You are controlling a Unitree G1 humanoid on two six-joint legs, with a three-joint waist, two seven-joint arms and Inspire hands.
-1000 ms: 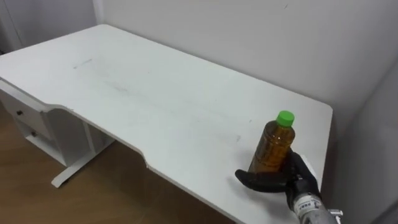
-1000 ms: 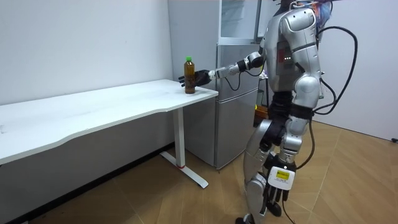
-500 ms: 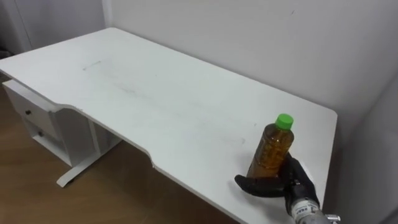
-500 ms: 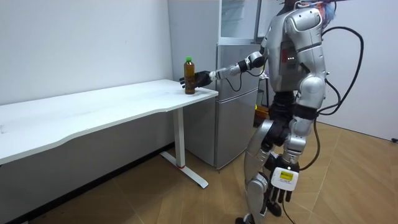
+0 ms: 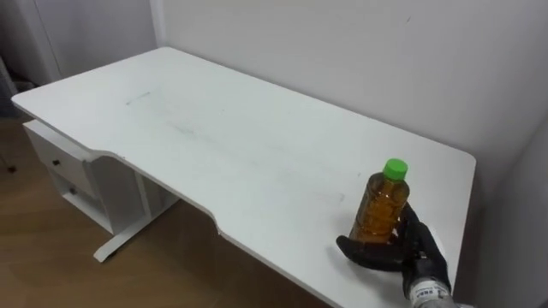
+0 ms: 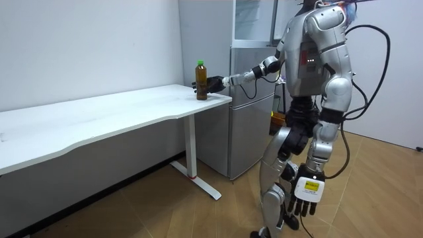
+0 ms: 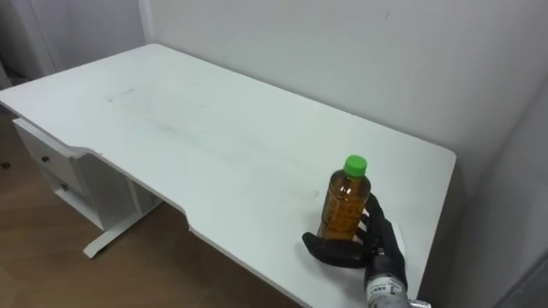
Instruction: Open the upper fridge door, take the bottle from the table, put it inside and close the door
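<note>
An amber bottle with a green cap stands upright near the right end of the white table. My right hand comes in from the lower right and is open round the bottle's base, thumb in front and fingers behind. The room view has the bottle at the table's end nearest the fridge, with my right hand on it at the end of my outstretched arm. My left hand hangs by my leg with relaxed fingers. I stand on the wooden floor in front of the fridge.
A grey fridge stands by the table's end, and an upper unit with a glass door sits on top of it. A white drawer unit sits under the table's far left. A wall runs behind the table.
The bottle still stands on the table with my right hand round it. The eye view has shifted slightly. In the room view my left arm swings towards the room view's right.
</note>
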